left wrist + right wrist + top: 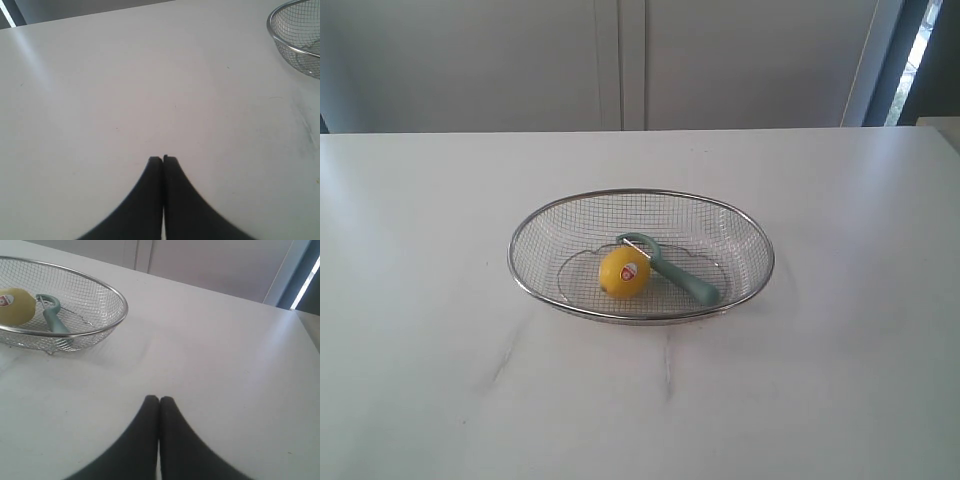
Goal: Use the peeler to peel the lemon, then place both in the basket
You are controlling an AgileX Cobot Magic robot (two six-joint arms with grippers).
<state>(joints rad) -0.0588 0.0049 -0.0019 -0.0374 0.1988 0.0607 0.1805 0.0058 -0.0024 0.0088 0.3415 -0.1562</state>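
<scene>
The yellow lemon (624,272) with its red-and-white sticker lies inside the wire basket (520,232), and the teal peeler (682,279) rests beside it, its head touching the lemon. The right wrist view also shows the lemon (16,306), the peeler (54,321) and the basket (116,296). A bit of the basket rim (280,39) shows in the left wrist view. My left gripper (163,159) is shut and holds nothing, over bare table away from the basket. My right gripper (159,399) is likewise shut and holds nothing. Neither arm shows in the exterior view.
The white table (440,380) spreads wide around the basket, with faint grey streaks (506,358) in front of it. A pale wall with panel seams (620,60) stands behind the far table edge, and a dark window frame (910,50) at the back right.
</scene>
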